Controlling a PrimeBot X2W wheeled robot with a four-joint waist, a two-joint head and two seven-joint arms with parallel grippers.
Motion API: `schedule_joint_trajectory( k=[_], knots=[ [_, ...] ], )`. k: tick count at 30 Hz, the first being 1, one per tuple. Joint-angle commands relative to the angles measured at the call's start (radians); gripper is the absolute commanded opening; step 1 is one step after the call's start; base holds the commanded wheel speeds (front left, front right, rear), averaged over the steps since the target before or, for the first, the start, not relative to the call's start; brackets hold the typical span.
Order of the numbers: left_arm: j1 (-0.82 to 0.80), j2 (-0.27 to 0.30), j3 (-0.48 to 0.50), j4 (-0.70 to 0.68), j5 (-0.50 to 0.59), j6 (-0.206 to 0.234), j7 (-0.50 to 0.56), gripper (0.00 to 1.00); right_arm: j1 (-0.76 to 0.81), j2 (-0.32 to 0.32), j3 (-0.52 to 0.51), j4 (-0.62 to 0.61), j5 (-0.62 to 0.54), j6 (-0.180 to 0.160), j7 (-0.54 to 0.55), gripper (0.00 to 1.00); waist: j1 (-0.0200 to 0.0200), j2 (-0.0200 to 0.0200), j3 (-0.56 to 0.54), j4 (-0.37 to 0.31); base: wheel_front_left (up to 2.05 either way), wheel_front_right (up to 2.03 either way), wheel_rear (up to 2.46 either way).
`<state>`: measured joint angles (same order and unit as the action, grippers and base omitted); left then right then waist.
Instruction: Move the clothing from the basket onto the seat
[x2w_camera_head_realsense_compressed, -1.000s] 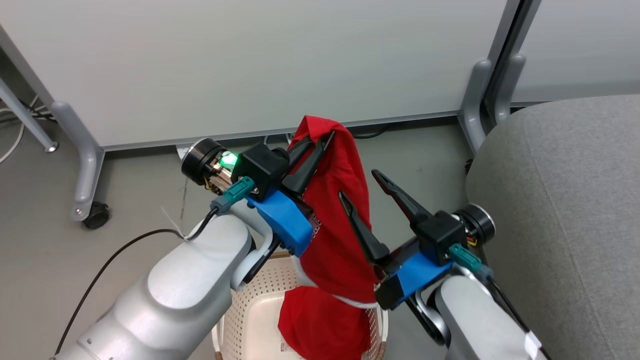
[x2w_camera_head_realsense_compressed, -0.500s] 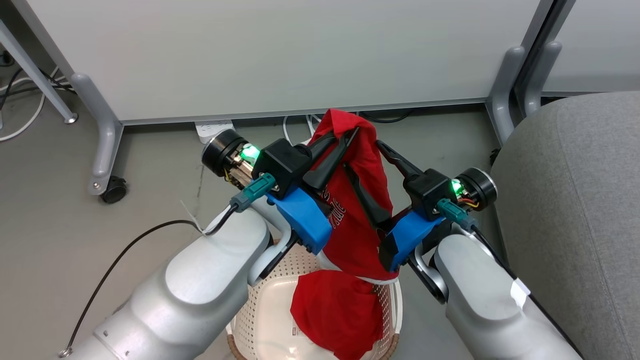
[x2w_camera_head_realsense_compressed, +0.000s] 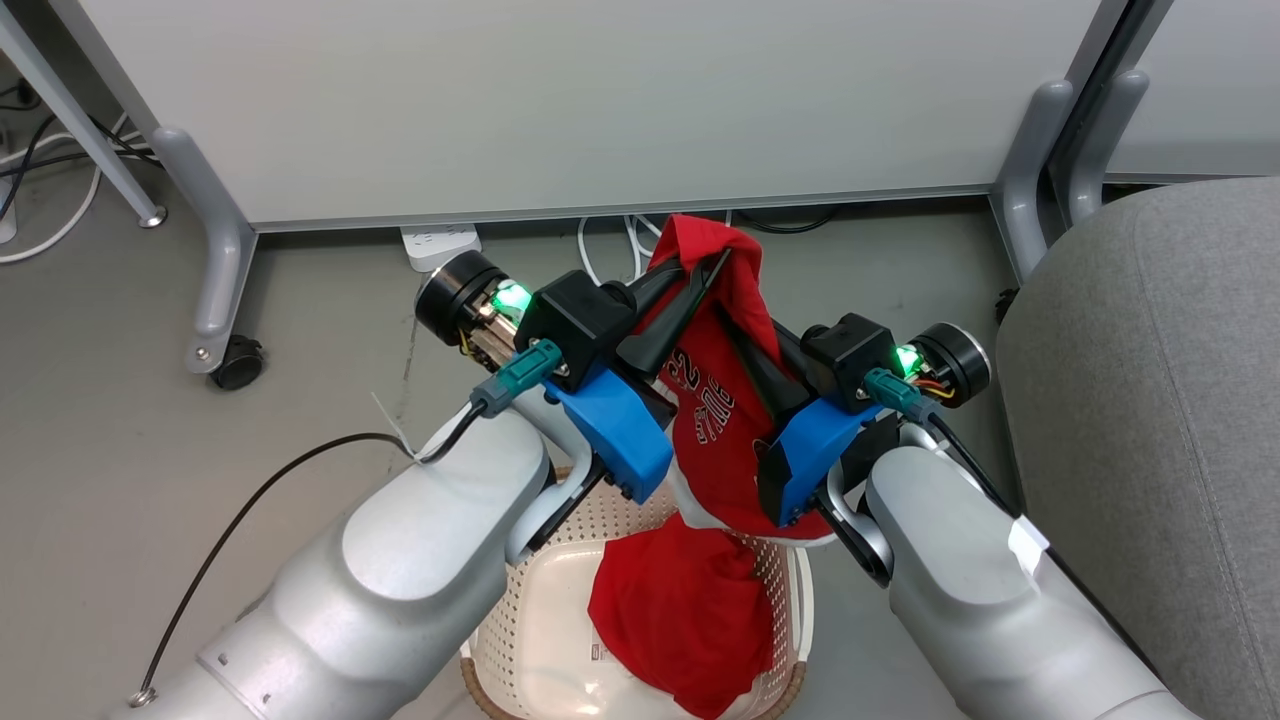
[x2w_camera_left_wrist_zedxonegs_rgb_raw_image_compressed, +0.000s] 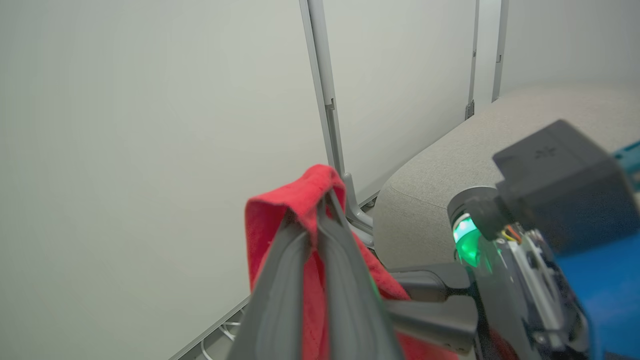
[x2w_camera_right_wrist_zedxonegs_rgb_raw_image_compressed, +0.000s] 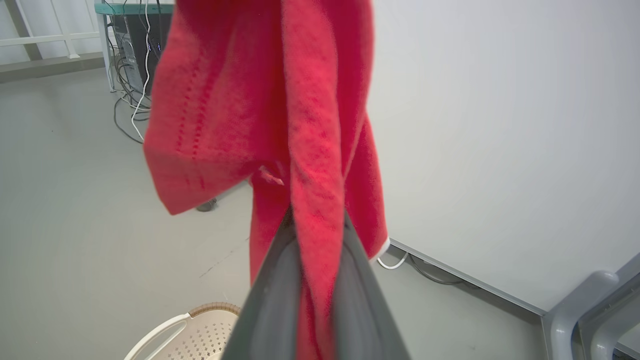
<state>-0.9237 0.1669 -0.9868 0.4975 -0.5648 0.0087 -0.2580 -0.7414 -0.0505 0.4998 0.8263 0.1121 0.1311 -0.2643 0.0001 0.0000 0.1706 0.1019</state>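
Observation:
The red clothing (x2w_camera_head_realsense_compressed: 715, 440) with white lettering hangs above the basket (x2w_camera_head_realsense_compressed: 795, 610), and a separate red cloth lies inside. My left gripper (x2w_camera_head_realsense_compressed: 718, 262) is shut on the garment's top edge. Just below and to the right, my right gripper (x2w_camera_head_realsense_compressed: 738, 322) is shut on a fold of the same fabric. In the left wrist view, the left gripper (x2w_camera_left_wrist_zedxonegs_rgb_raw_image_compressed: 326, 197) pinches the clothing (x2w_camera_left_wrist_zedxonegs_rgb_raw_image_compressed: 280, 210). Fabric (x2w_camera_right_wrist_zedxonegs_rgb_raw_image_compressed: 280, 115) runs down between the right gripper's (x2w_camera_right_wrist_zedxonegs_rgb_raw_image_compressed: 314, 227) closed fingers, with the basket (x2w_camera_right_wrist_zedxonegs_rgb_raw_image_compressed: 187, 332) below. The grey seat (x2w_camera_head_realsense_compressed: 1150, 400) stands at the right.
White partition panels (x2w_camera_head_realsense_compressed: 600, 100) on grey legs (x2w_camera_head_realsense_compressed: 215, 260) with a castor (x2w_camera_head_realsense_compressed: 238, 362) stand behind. A power strip (x2w_camera_head_realsense_compressed: 440, 242) and cables lie on the grey floor beneath them. A black cable (x2w_camera_head_realsense_compressed: 250, 500) trails from my left arm.
My right gripper moved left onto the hanging clothing and shut on it. The left gripper kept its hold. The head view has shifted, so the basket shows more.

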Motion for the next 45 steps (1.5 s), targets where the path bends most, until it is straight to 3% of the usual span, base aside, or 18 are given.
schedule_joint_trajectory(
  k=[1, 17, 18, 19, 20, 33, 45],
  knots=[
    [-0.01, -0.002, 0.004, 0.004, 0.003, -0.004, -0.007, 0.0, -0.019, 0.0, 0.006, 0.005, 0.01, -0.001, 0.0, 0.0, -0.0001, 0.0, -0.001, -0.002, 0.0, 0.0, 0.0],
    [-0.009, -0.002, 0.016, 0.021, 0.004, -0.009, -0.008, 0.0, -0.03, 0.0, -0.001, -0.005, 0.031, -0.001, 0.0, 0.0, -0.0001, 0.0, 0.006, -0.013, 0.0, 0.0, 0.0],
    [-0.009, -0.002, 0.018, 0.023, 0.005, -0.005, -0.008, 0.09, -0.03, 0.0, -0.002, -0.006, 0.032, -0.001, 0.0, 0.0, -0.0001, 0.0, 0.006, -0.013, 0.0, 0.0, 0.0],
    [-0.009, -0.002, 0.018, 0.023, 0.005, -0.005, -0.008, 0.09, -0.03, 0.0, -0.002, -0.006, 0.032, -0.001, 0.0, 0.0, -0.0001, 0.0, 0.006, -0.013, 0.0, 0.0, 0.0],
    [-0.008, -0.003, 0.019, 0.027, 0.004, -0.004, -0.008, 1.0, -0.028, 0.0, -0.011, -0.007, 0.039, -0.001, 0.0, 0.0, -0.0001, 0.0, 0.006, -0.014, 0.0, 0.0, 0.0],
    [0.012, 0.008, 0.022, 0.039, 0.007, 0.001, -0.008, 1.0, -0.003, 0.0, -0.072, -0.044, 0.062, -0.001, 0.0, 0.0, -0.0001, 0.0, 0.026, -0.042, 0.0, 0.0, 0.0],
    [0.022, 0.031, 0.01, 0.023, 0.014, -0.001, -0.009, 1.0, 0.032, 0.0, -0.192, -0.153, 0.039, -0.001, 0.0, 0.0, -0.0001, 0.0, 0.075, -0.143, 0.0, 0.0, 0.0]
  ],
)
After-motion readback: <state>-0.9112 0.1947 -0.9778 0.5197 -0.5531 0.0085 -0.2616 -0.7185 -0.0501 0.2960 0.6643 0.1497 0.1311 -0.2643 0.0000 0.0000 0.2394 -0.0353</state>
